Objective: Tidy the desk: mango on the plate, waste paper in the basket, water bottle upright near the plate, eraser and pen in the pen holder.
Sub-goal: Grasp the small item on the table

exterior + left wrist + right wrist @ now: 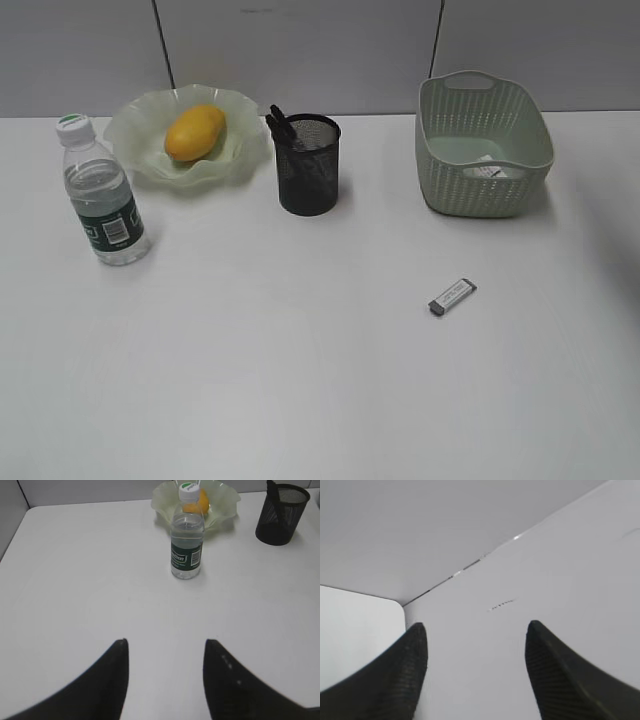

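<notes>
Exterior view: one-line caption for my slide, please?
Mango on plate, bottle upright beside it, paper in basket, eraser left on desk.

On the white desk [300,380], the mango [195,132] lies in the wavy-rimmed plate [140,150] at the back left. The water bottle [100,195] stands upright just in front of the plate. The black mesh pen holder [308,170] holds dark pens. White paper [487,171] lies inside the basket [480,145]. An eraser [452,297] lies alone in front of the basket.
</notes>
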